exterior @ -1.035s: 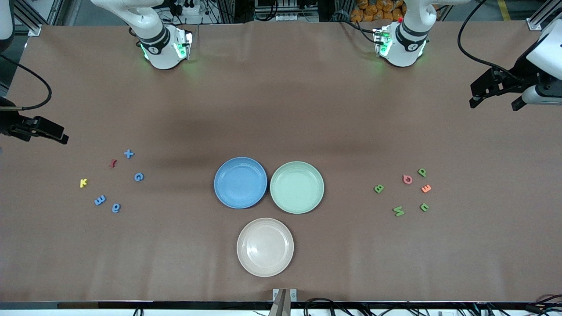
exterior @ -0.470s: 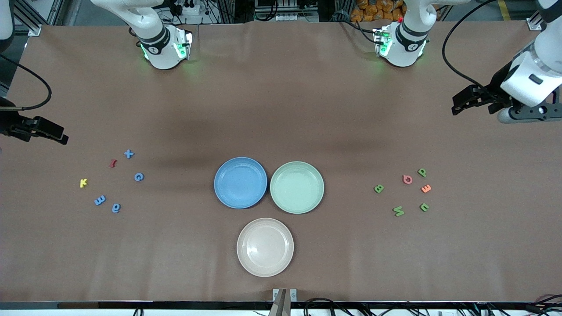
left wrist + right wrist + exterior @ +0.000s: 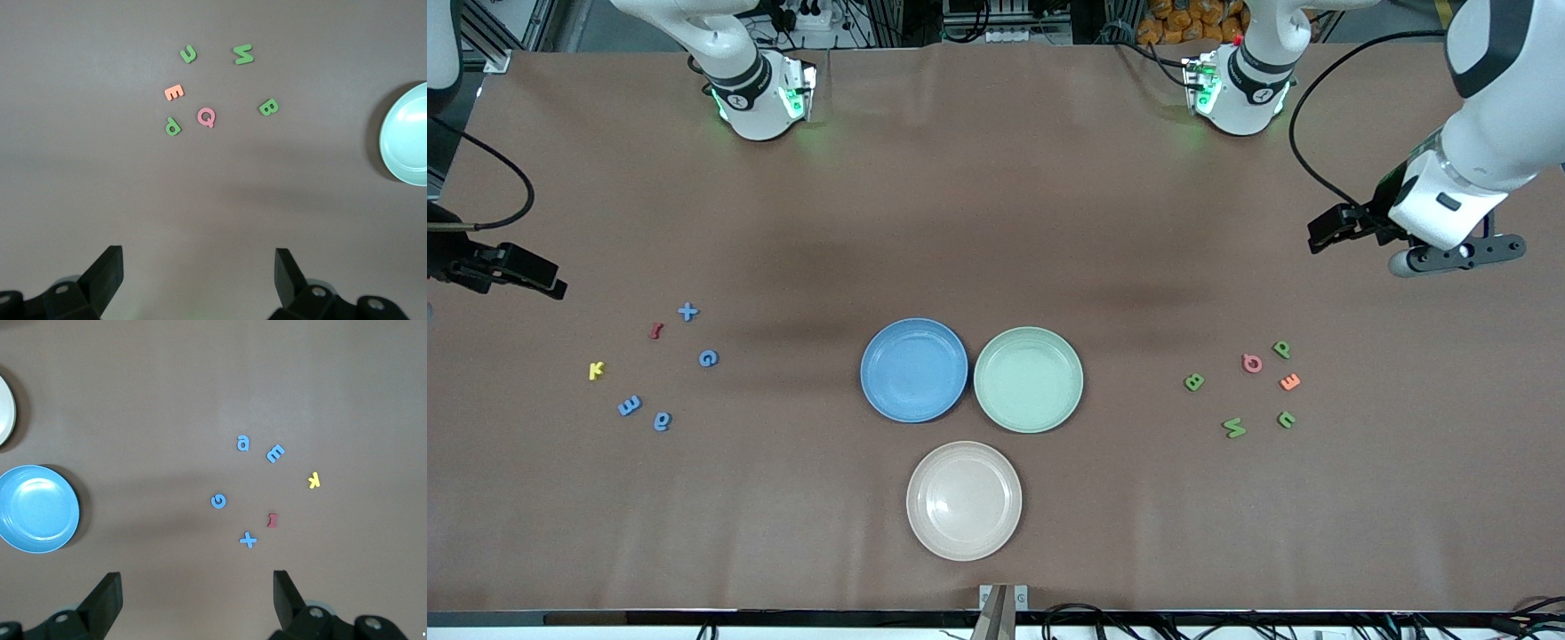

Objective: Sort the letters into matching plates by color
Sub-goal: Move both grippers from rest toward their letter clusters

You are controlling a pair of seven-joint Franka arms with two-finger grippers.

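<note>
A brown matte sheet covers the table edge to edge, with faint creases and soft, diffuse shadows across its middle. Along the top edge of the front view: aluminium frame posts, black cables and a heap of orange items. More cables hang along the near edge.

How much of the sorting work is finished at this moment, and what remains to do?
Nothing is sorted yet. The blue plate and green plate are empty. All four blue letters lie toward the right arm's end, all four green letters toward the left arm's end. The left gripper and right gripper hold nothing, jaws open. All twelve letters remain.
</note>
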